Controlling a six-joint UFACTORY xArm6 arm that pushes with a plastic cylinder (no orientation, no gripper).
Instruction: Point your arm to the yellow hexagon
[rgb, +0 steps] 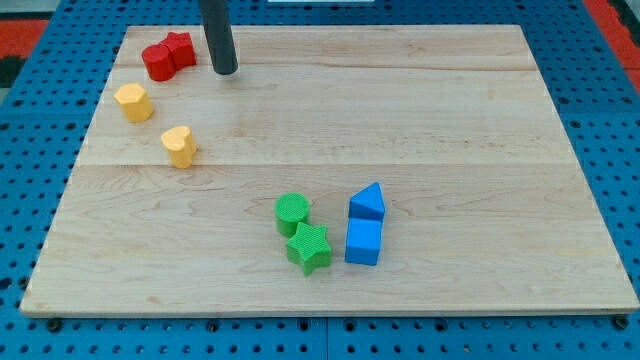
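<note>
The yellow hexagon (133, 102) lies near the board's left edge, toward the view's top. My tip (225, 71) rests on the board to the right of the hexagon and a little above it, well apart from it. A yellow heart-shaped block (180, 146) lies below and to the right of the hexagon. Two red blocks touch each other just left of my tip: a red round one (157, 61) and a red star-like one (180, 48).
A green cylinder (292, 212) and a green star (309, 247) sit together near the view's bottom centre. A blue triangular block (367, 202) and a blue cube (363, 242) stand just right of them. The wooden board (450, 120) lies on a blue pegboard.
</note>
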